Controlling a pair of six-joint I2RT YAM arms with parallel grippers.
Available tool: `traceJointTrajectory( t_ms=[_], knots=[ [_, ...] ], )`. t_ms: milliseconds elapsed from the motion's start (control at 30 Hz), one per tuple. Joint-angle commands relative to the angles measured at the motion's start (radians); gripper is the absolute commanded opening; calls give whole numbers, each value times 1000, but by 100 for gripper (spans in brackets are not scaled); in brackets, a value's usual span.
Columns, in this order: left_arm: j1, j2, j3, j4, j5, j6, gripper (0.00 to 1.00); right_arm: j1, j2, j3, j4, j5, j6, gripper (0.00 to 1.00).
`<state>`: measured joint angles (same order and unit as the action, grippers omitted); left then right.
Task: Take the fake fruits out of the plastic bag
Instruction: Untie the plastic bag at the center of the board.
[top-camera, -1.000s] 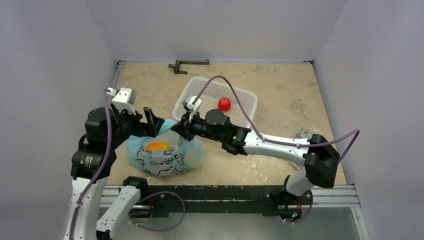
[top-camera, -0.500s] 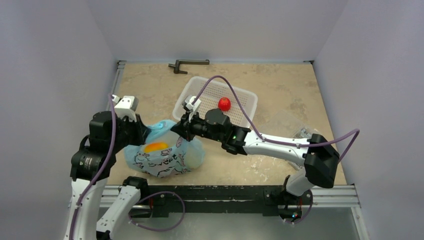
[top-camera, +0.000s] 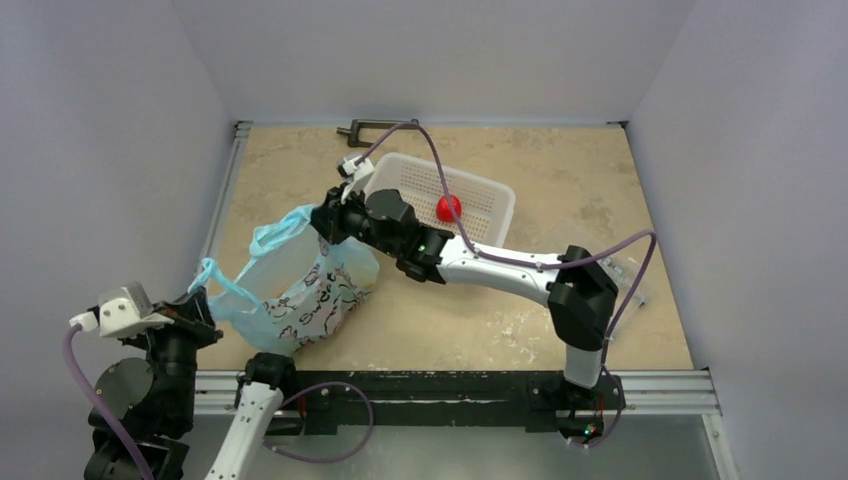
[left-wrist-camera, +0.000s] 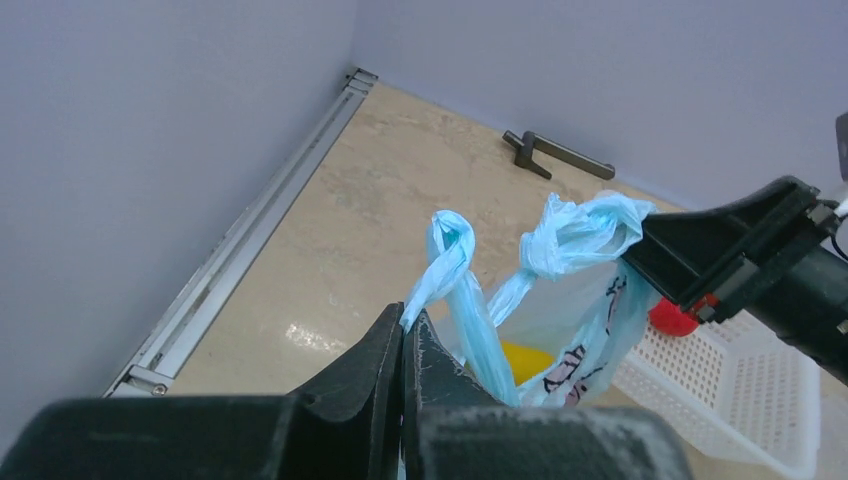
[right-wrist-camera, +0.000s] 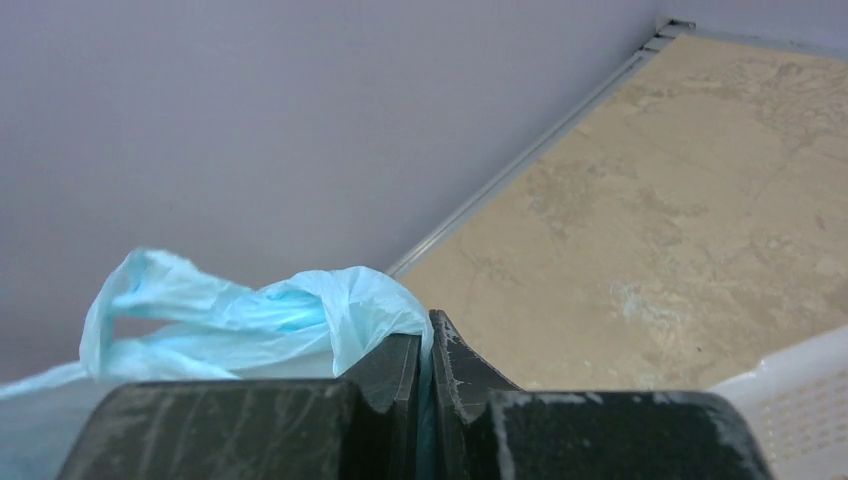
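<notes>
The light blue plastic bag hangs stretched between my two grippers, tilted over the table's left part. My left gripper is shut on one twisted loop handle at the near left corner. The right gripper is shut on the other handle; thin blue film is pinched between its fingers. In the left wrist view the bag's mouth gapes and one yellow fake fruit lies inside. Seen from above, the bag's film hides the fruits.
A white perforated basket stands just behind the right gripper, a small red fruit in it. A dark metal lever handle lies at the back wall. A clear box sits at the right edge.
The left gripper shut on a bag handle and pulled back to the near left corner. The right gripper carried the other handle up and back-left. The bag rose and stretched out.
</notes>
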<state>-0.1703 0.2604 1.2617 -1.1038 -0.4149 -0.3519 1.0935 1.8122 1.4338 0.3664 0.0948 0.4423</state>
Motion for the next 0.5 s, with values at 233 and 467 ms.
traceJointTrajectory(
  t_ms=[233,467],
  knots=[
    [5,-60,-161,-1,255,-123,0,-41,82,283,-249,-67,-10,57],
    [5,-52,-171,-34,367,-155,0,-26,14,275,-626,108,120,98]
  ],
)
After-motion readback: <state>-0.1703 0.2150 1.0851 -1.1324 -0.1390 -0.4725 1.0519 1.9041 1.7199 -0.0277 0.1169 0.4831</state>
